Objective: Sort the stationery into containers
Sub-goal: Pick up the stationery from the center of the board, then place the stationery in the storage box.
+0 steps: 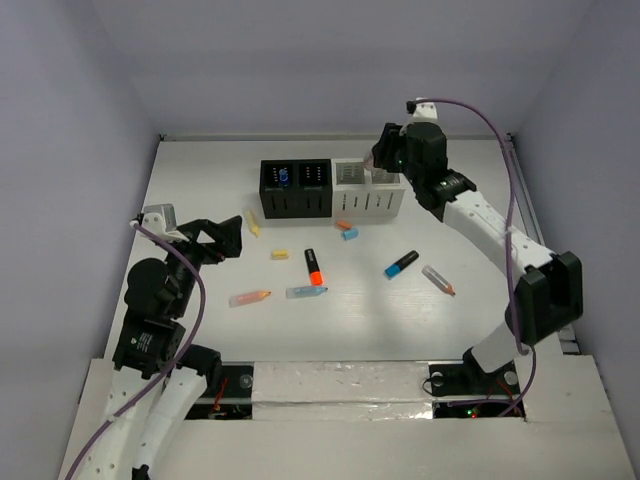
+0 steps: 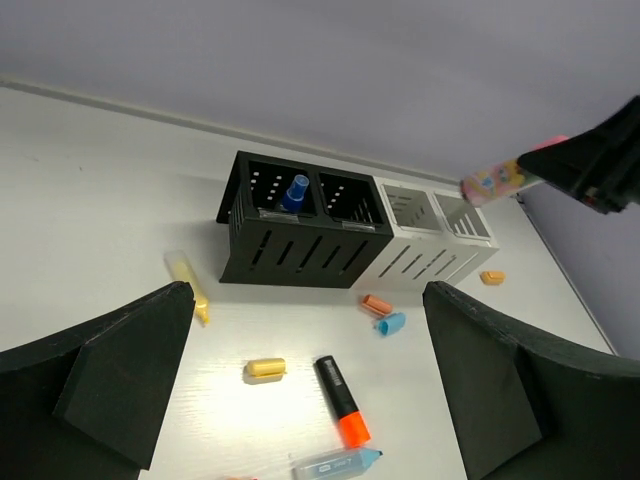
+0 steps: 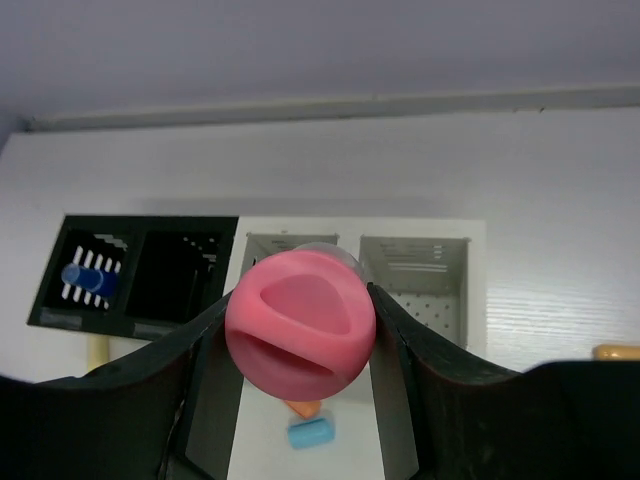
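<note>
The containers are four joined cubes at the back, two black (image 1: 295, 190) and two white (image 1: 368, 190). A blue pen (image 2: 295, 192) stands in the left black cube. My right gripper (image 1: 380, 165) is shut on a pink highlighter (image 3: 300, 320) and holds it above the left white cube (image 3: 290, 250); the highlighter also shows in the left wrist view (image 2: 497, 180). My left gripper (image 1: 225, 238) is open and empty, above the table at the left. Loose stationery lies on the table: a black-and-orange highlighter (image 1: 314, 266), a pale blue highlighter (image 1: 306, 291), and a blue marker (image 1: 401, 264).
Also loose are a yellow crayon (image 1: 253, 224), a yellow bit (image 1: 280, 254), an orange pen (image 1: 249, 297), a grey pen (image 1: 438, 279), and an orange bit (image 1: 343, 225) beside a blue bit (image 1: 350, 234) in front of the white cubes. Walls close the table's back and sides.
</note>
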You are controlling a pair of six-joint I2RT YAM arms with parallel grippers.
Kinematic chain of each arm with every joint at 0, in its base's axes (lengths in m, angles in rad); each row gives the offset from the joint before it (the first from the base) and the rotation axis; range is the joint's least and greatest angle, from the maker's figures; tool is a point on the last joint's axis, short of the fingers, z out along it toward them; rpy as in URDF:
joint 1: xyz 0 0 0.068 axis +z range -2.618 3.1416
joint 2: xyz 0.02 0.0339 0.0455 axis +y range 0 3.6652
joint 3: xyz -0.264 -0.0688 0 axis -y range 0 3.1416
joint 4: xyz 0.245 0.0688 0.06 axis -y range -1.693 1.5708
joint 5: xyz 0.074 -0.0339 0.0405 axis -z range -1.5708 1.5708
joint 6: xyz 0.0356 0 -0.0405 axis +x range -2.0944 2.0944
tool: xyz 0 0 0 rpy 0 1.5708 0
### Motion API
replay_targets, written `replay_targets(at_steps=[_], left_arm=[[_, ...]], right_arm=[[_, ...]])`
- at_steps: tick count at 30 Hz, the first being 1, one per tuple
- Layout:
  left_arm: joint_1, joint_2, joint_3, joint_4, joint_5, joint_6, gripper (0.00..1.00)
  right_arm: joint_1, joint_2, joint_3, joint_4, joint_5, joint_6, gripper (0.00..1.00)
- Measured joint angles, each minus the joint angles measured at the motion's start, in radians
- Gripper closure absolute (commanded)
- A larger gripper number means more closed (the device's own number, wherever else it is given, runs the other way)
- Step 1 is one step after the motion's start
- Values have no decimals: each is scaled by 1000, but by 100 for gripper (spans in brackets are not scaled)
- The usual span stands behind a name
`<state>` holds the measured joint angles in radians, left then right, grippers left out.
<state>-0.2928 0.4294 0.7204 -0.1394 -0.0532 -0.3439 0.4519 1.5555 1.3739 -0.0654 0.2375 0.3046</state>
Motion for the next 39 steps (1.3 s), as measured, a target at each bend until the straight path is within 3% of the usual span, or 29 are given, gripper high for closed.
replay_targets(at_steps=[6, 17, 26, 31, 33, 37, 39], left_arm=[[0, -1, 0, 2, 0, 23, 1], [0, 6, 0, 9, 31, 30, 1], [0, 14, -1, 8, 73, 30, 1], [2, 17, -1, 8, 81, 30, 1], [7, 17, -1, 8, 84, 30, 1], [9, 17, -1, 8, 89, 30, 1], [10, 17, -1, 8, 92, 30, 1]], right_arm=[[7, 190, 120, -37, -76, -22, 82], [41, 259, 220, -111, -117, -69, 79], [49, 384, 313, -200, -114, -103, 55], [60, 397, 327, -244, -107, -110, 18], [66, 397, 350, -243, -100, -122, 9], [80, 388, 378, -241, -80, -138, 6], [91, 375, 374, -238, -71, -146, 14]])
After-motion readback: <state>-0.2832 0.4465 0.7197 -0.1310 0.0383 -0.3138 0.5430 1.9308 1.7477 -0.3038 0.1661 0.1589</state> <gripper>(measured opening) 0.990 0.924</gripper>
